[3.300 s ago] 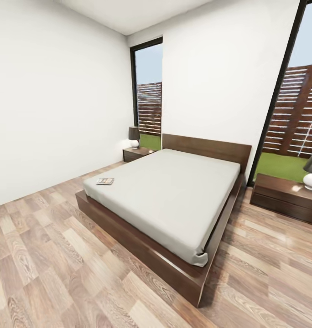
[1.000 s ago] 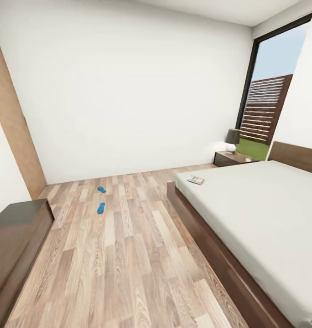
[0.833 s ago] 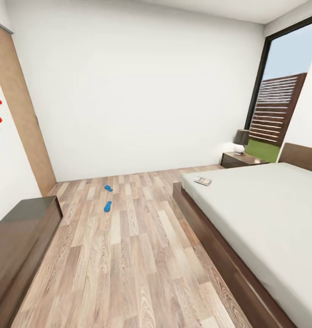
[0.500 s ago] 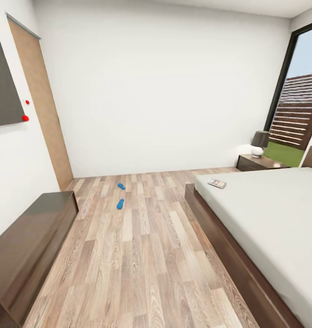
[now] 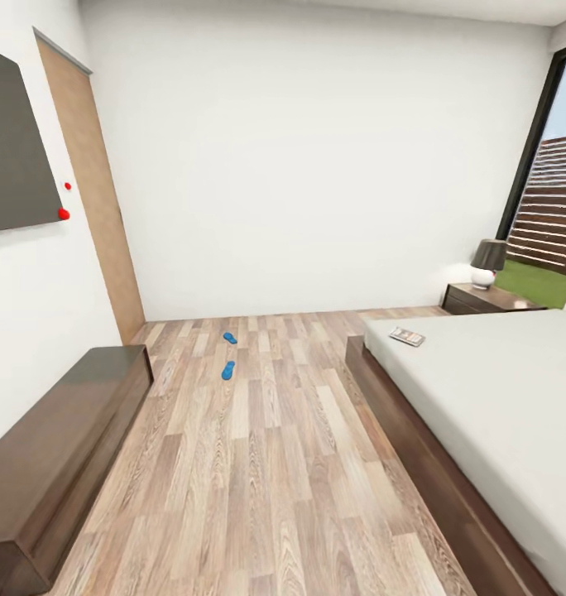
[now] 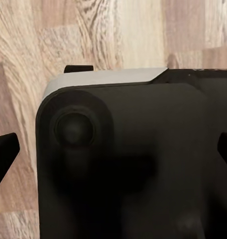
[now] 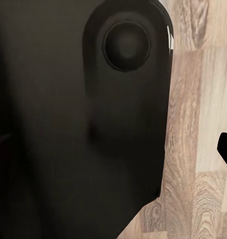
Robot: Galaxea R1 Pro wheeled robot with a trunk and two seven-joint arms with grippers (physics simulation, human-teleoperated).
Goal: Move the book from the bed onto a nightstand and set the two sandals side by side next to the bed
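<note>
From my remote station, both wrist views look down past dark robot housing to plank floor. The left gripper shows dark fingertips at opposite edges, spread wide, holding nothing. On the right gripper I cannot tell the spread. Ahead, two sandals lie on the floor, well apart from the bed, long axes pointing roughly away from me, left of centre, so nearer the left arm. The book lies near the mattress corner; beyond it stands the nightstand.

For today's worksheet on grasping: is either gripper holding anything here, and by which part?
Nothing is held. The book lies on the bed; both sandals lie on the floor.
</note>
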